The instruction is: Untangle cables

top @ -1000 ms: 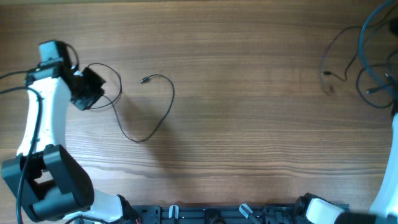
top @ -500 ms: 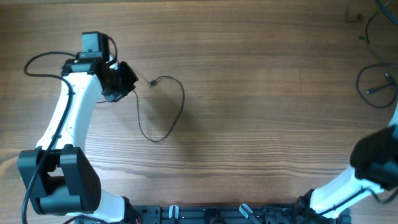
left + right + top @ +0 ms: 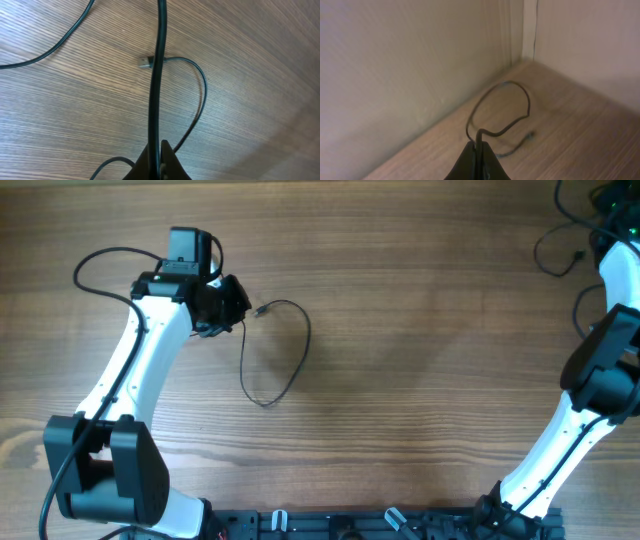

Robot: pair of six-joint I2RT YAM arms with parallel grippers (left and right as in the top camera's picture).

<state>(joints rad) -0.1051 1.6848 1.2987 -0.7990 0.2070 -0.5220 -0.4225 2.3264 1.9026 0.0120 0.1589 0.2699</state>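
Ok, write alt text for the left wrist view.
The left fingers, shut, pinch a thin black cable that runs up the frame. Behind it on the wooden table, a silver plug lies, the cable looping back toward the fingers.

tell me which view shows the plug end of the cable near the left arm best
Left wrist: the plug is large and sharp, just beside the cord in the left gripper. Overhead shows it as a tiny speck. Right wrist misses it.

cable loop on the table just right of the left hand, other cables at the far right corner
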